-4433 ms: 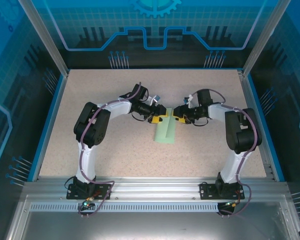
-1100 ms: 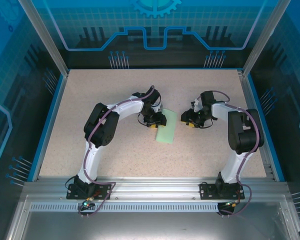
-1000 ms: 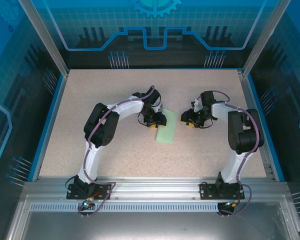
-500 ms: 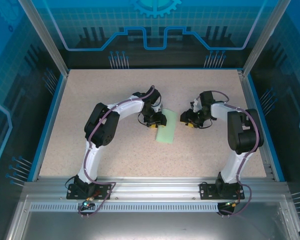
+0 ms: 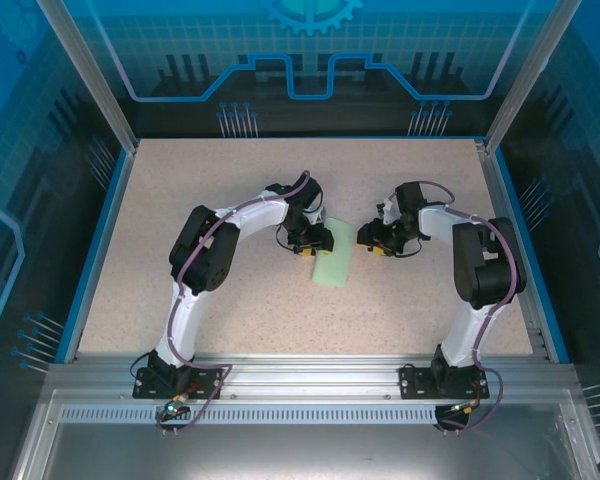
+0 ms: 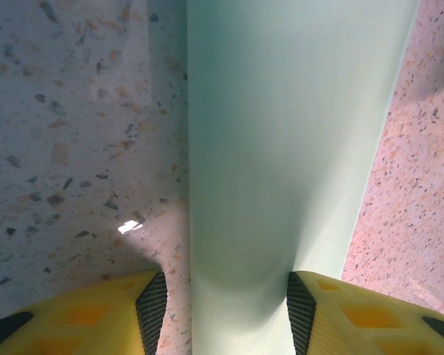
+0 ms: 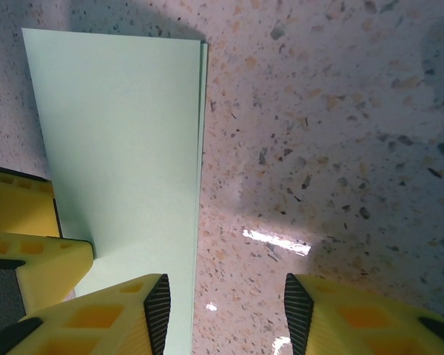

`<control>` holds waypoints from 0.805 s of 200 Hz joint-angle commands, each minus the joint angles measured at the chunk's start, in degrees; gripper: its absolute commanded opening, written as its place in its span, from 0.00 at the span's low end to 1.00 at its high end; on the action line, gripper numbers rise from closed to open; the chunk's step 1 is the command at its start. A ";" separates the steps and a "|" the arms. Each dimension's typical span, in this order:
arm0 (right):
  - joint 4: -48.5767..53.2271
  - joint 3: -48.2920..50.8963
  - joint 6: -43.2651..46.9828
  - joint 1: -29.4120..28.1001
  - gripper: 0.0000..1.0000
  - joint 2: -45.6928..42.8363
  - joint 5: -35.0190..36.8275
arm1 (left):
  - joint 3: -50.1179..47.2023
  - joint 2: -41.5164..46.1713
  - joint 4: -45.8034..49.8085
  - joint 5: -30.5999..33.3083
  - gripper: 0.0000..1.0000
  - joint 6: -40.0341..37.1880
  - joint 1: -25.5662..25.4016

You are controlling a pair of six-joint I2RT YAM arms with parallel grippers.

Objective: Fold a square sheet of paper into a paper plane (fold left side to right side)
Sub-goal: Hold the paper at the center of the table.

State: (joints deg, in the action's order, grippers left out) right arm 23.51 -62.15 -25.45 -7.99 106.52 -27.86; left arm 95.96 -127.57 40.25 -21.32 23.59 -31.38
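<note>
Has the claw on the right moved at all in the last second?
Yes. The right gripper has crept slightly left, away from the table's blue right rim and closer to the folded paper.

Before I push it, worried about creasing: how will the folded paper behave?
Probably light and floppy: the paper lies thin and flat, its layered edge barely lifted. It may slide on the glossy table rather than resist.

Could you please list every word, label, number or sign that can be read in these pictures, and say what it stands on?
No text can be read in these pictures. The pale mint-green folded sheet of paper is blank, the speckled beige table bears no writing, and the blue backdrop panels carry only a gear and circuit-line pattern, without letters or numbers.
</note>
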 commanded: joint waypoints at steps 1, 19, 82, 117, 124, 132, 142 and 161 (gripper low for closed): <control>0.58 -1.29 -0.91 -0.95 0.47 0.27 -1.02 | 0.52 -3.65 0.38 -0.88 0.51 -0.74 -2.07; 0.32 -1.22 -1.28 -1.08 0.47 0.30 -1.31 | 0.62 -3.76 0.52 -0.80 0.52 -0.78 -2.03; 0.05 -1.83 -2.14 -2.30 0.46 0.74 -1.85 | 0.80 -4.10 0.80 -0.83 0.52 -0.86 -2.06; -0.30 -2.51 -2.76 -3.22 0.41 1.17 -2.37 | 0.78 -4.09 0.89 -0.73 0.52 -0.96 -2.12; -0.55 -2.60 -3.07 -3.36 0.38 1.38 -2.74 | 0.78 -4.09 0.89 -0.72 0.52 -1.00 -2.16; -1.15 -2.46 -3.56 -3.52 0.35 1.56 -3.43 | 0.80 -4.15 0.88 -0.74 0.52 -1.00 -2.10; -2.06 -2.45 -4.32 -3.84 0.30 1.91 -4.35 | 0.80 -4.18 0.89 -0.74 0.52 -0.96 -2.15; -2.94 -3.01 -5.26 -4.92 0.22 2.90 -5.19 | 0.83 -4.19 0.81 -0.74 0.52 -0.99 -2.11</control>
State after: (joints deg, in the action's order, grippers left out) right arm 21.76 -63.46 -28.77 -10.96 107.02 -30.35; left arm 96.62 -127.92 40.88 -21.21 23.59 -31.46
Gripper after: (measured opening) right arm 0.264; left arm 0.516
